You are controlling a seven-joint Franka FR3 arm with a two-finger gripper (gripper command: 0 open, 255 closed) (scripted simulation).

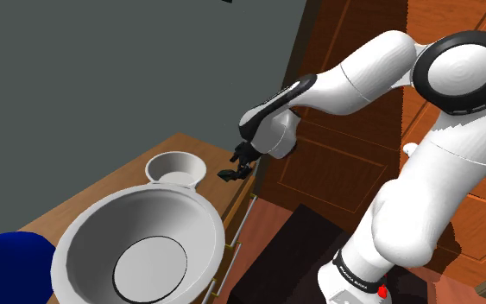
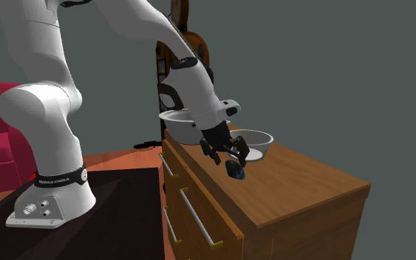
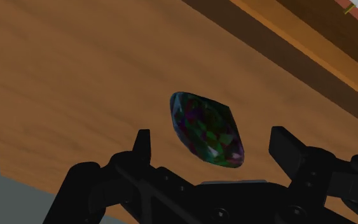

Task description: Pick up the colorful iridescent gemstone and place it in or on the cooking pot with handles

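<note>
The shoulder view's bottom edge cuts off the big bowl [image 1: 103, 226]; in the second exterior view the arm [image 2: 191, 89] hides most of it, and the gripper [image 2: 227, 154] covers the small pot's [image 2: 262, 139] side.

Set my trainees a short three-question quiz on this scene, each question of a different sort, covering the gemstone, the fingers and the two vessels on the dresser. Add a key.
1. True or false: the fingers are shut on the gemstone.
2. Multiple choice: the gemstone lies on A) the wooden dresser top; B) the floor; C) the seat of a chair.
3. Short answer: which stands nearer the fingers, the small white bowl or the large grey pot?
Key: 1 false: they stand open, one on either side of the gemstone, not touching it. 2 A. 3 the small white bowl.
</note>
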